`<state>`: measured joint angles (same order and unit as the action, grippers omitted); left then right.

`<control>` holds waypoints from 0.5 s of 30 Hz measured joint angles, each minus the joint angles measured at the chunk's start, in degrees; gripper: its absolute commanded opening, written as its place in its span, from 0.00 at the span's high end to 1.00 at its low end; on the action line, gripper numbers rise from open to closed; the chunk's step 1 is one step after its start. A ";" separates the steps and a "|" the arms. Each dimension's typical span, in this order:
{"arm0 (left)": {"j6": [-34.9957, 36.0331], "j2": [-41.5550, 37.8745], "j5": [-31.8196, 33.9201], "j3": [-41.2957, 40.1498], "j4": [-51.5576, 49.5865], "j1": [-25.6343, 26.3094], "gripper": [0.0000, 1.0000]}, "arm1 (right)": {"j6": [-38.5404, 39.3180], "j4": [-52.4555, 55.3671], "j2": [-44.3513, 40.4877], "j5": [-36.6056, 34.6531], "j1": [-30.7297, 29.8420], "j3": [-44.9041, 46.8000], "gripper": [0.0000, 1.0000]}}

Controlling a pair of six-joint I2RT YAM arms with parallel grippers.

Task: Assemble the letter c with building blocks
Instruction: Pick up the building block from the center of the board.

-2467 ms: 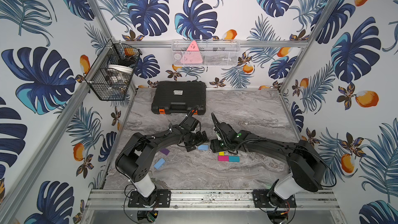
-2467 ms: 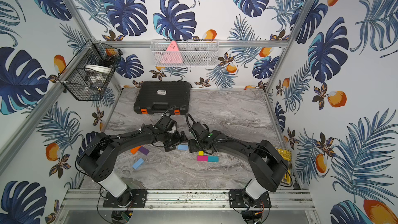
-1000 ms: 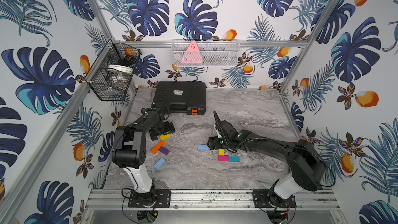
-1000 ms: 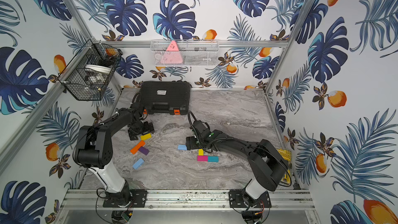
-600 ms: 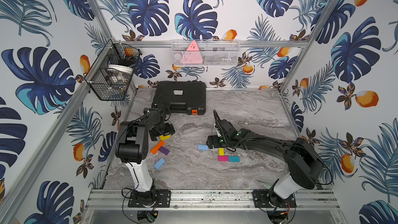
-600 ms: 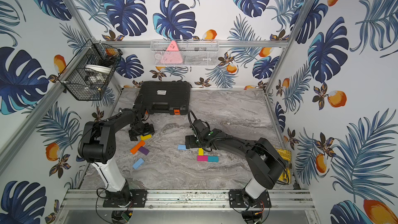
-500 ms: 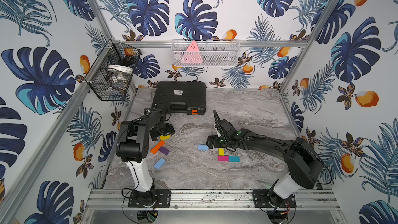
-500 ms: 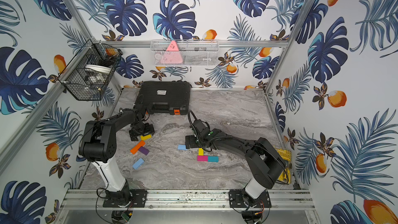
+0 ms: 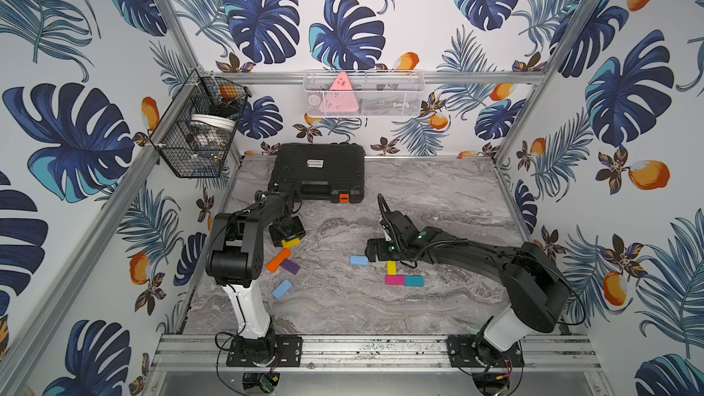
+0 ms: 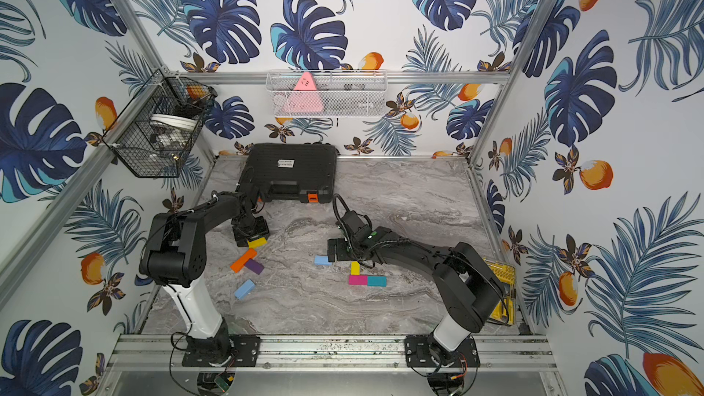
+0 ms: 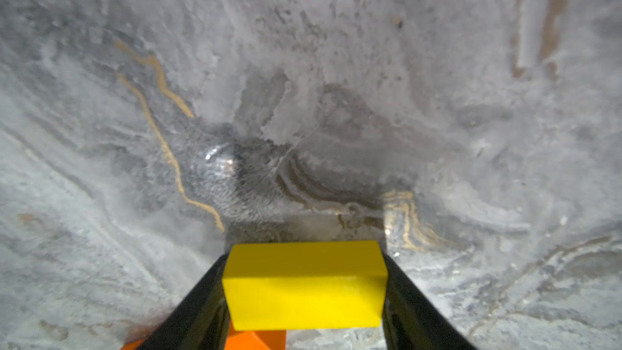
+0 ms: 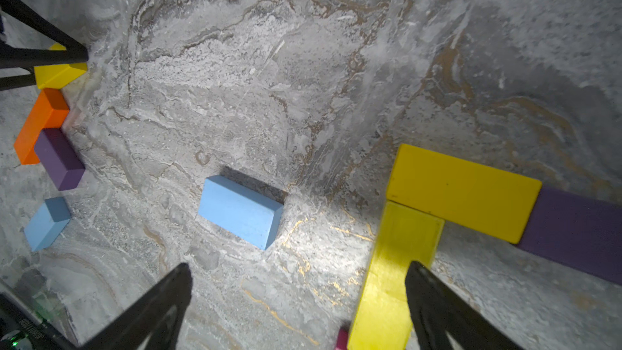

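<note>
My left gripper [image 11: 304, 257] is shut on a yellow block [image 11: 303, 284], gripping its two short ends, low over the table at the left [image 9: 287, 236]. An orange block [image 9: 278, 259], a purple block [image 9: 290, 266] and a light blue block [image 9: 282, 289] lie just in front of it. My right gripper [image 12: 299, 265] hangs open over bare marble. A second light blue block [image 12: 240, 212] lies ahead of it. Beside one finger, two yellow blocks [image 12: 461, 193] and a purple one [image 12: 579, 230] join up. Magenta [image 9: 394, 280] and teal [image 9: 413, 281] blocks continue the shape.
A big black case [image 9: 318, 173] lies at the back of the table, close behind the left arm. Wire baskets hang on the left wall [image 9: 198, 131] and the back wall [image 9: 364, 95]. A yellow box [image 10: 499, 291] lies by the right arm's base.
My left arm left the light blue block mid-table, swung back to the left cluster, and its jaws closed on the yellow block. My right gripper opened wider and moved slightly toward the back of the table.
</note>
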<state>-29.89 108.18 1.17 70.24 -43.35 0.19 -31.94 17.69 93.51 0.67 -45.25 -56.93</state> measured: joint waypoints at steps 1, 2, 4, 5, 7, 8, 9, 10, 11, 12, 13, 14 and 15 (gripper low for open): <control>0.00 0.02 -0.04 0.15 -0.11 0.04 0.39 | -0.02 0.00 0.00 -0.02 0.00 0.00 0.00; 0.02 0.04 -0.22 0.37 -0.15 0.11 0.39 | -0.02 0.00 0.00 -0.02 0.00 0.00 0.00; 0.04 0.09 -1.31 1.16 -0.11 0.35 0.39 | -0.15 0.00 0.07 0.00 0.00 0.00 0.00; 0.07 0.04 -1.42 1.79 -0.13 0.61 0.39 | -0.15 0.00 0.11 0.00 0.02 0.00 0.00; 0.09 -0.50 -1.46 3.04 -0.15 1.36 0.39 | -0.15 0.00 0.24 0.09 0.02 -0.04 0.00; 0.11 -0.98 -1.49 3.65 -0.24 1.84 0.39 | -0.15 0.00 0.37 0.31 0.02 -0.11 0.00; 0.15 -1.51 -1.57 4.26 -0.37 2.45 0.39 | -0.15 0.00 0.44 0.55 0.02 -0.17 0.00; 0.26 -2.05 -1.68 4.76 -0.42 3.13 0.39 | -0.15 0.00 0.46 0.72 0.02 -0.22 0.00; 0.37 -2.64 -1.73 5.20 -0.39 4.07 0.39 | -0.15 0.02 0.50 1.09 0.02 -0.31 0.00; 0.72 -3.23 -1.90 5.49 -0.48 5.18 0.39 | -0.15 0.00 0.50 1.36 0.02 -0.31 0.00; 1.14 -3.76 -2.12 5.55 -0.48 6.27 0.39 | -0.15 0.00 0.50 1.38 0.02 -0.31 0.00; 1.22 -4.44 -2.29 5.51 -0.66 7.80 0.39 | -0.15 0.00 0.50 1.57 0.02 -0.31 0.00; 1.38 -5.11 -2.36 5.35 -0.83 9.42 0.38 | -0.15 0.00 0.50 1.66 0.02 -0.31 0.00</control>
<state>-28.51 103.07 -1.19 75.59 -44.18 9.61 -32.10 17.69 94.02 2.33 -45.23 -57.23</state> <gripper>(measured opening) 0.641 0.999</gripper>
